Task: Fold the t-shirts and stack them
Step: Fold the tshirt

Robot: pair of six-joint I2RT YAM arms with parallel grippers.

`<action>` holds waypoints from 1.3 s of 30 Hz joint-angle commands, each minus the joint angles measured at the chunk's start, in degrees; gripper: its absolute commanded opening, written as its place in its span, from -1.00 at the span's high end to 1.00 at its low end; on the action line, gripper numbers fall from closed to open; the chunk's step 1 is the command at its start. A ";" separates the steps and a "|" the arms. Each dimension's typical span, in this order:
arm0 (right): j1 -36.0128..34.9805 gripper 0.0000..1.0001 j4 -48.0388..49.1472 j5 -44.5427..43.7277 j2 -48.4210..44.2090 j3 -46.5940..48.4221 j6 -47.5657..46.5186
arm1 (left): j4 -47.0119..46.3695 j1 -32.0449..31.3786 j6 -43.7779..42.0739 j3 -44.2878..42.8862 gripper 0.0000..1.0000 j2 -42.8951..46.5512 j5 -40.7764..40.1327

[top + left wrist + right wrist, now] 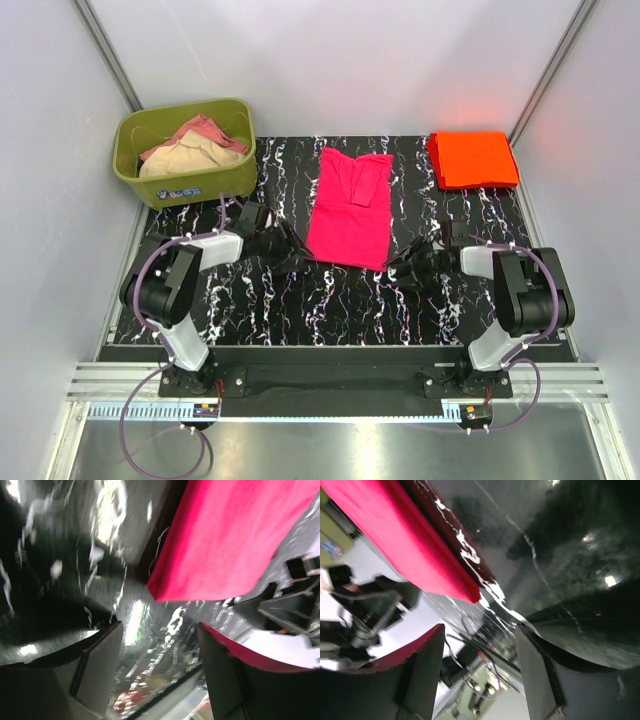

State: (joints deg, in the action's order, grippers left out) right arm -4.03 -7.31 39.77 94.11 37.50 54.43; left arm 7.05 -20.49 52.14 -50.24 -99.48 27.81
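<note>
Top external: pink t-shirt (350, 205) btwn left fingers (97, 670) & right fingers (540, 675), both apart; tub (180, 190) far-left, orange t-shirt (472, 160) far-right.

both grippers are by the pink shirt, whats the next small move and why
Probably ease both grippers inward onto the pink t-shirt's near hem corners and close. The left gripper and right gripper stand open and empty just off those corners, and the shirt lies long and flat, not yet folded short like the orange t-shirt at the far right.
</note>
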 commanded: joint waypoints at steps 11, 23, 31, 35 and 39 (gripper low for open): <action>-9.15 -0.15 20.14 -23.58 -5.60 -10.15 30.79 | -27.25 -2.89 36.80 14.55 -0.24 -0.89 -11.02; -10.82 0.01 17.60 -28.08 -4.63 -10.96 35.12 | -30.69 -3.15 42.08 17.98 -0.11 -1.77 -13.40; -12.31 -0.01 12.59 -29.75 -4.90 -9.19 34.78 | -32.54 -3.24 42.78 18.25 0.03 -2.73 -13.49; -12.40 0.00 11.80 -30.19 -4.81 -9.63 34.69 | -33.06 -3.15 42.52 17.55 0.18 -3.61 -13.40; -12.40 0.23 11.35 -30.28 -3.49 -9.02 33.90 | -33.41 -3.15 41.73 15.96 0.40 -5.19 -12.52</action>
State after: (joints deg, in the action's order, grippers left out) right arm -15.84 10.94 14.79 88.77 28.67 89.93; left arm -28.27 -23.59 95.77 -33.39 -102.15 18.39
